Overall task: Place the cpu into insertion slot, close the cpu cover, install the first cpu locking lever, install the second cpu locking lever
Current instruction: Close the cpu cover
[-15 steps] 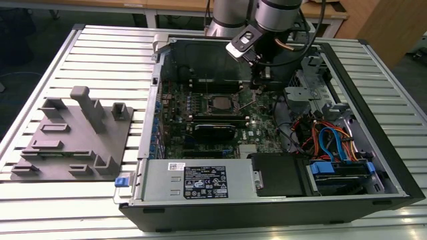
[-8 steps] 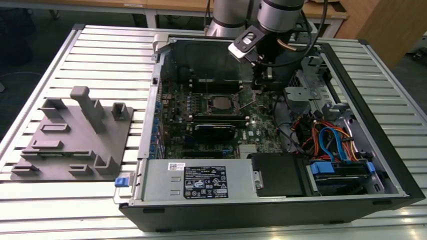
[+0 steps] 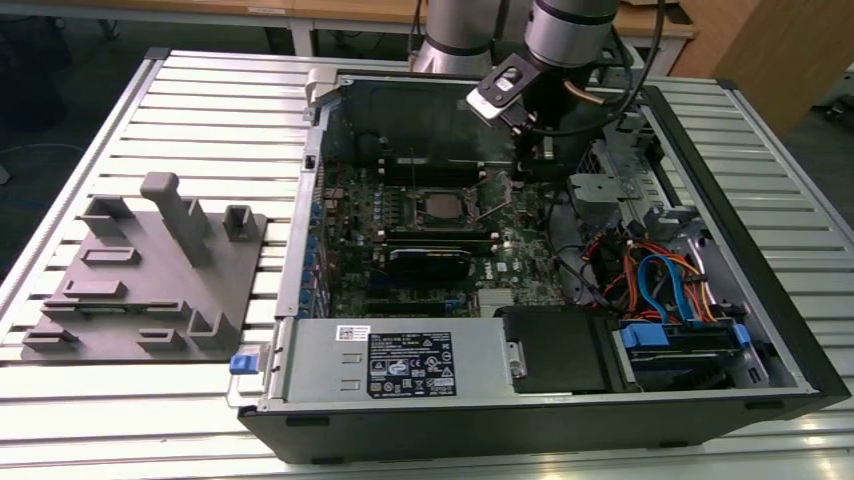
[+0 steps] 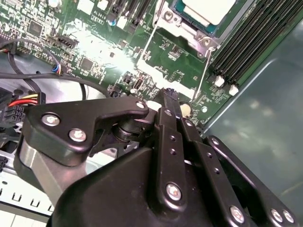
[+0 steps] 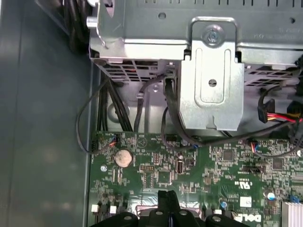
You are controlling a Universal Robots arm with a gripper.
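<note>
On the exterior view's left, a grey block (image 3: 147, 275) with pegs lies on the table (image 3: 120, 410). Next to it is the open case (image 3: 534, 425) with the green board (image 3: 354, 250) inside. The cpu (image 3: 438, 205) sits flat in the slot (image 3: 463, 207) near the middle of the board, silver side up. In the second wrist view, the shiny cover (image 4: 185, 27) lies around the cpu (image 4: 208, 9), and two thin metal rods (image 4: 204, 66) run out from beside it; I cannot tell if they are hooked down. Just to the exterior view's right of the cpu is the gripper (image 3: 525, 170). In both wrist views its two black fingers are pressed together at the tip, with nothing between them (image 4: 169, 94) (image 5: 166, 195). The tip is low over the board, near the slot, but I cannot tell if it touches. The arm (image 3: 567, 30) comes in from the far side, and its last part stands straight up, so the gripper points down into the case. In the first wrist view, a round battery (image 5: 124, 157) and a metal box (image 5: 213, 80) lie past the tip. On the exterior view's right are blue and orange wires (image 3: 661, 280).
</note>
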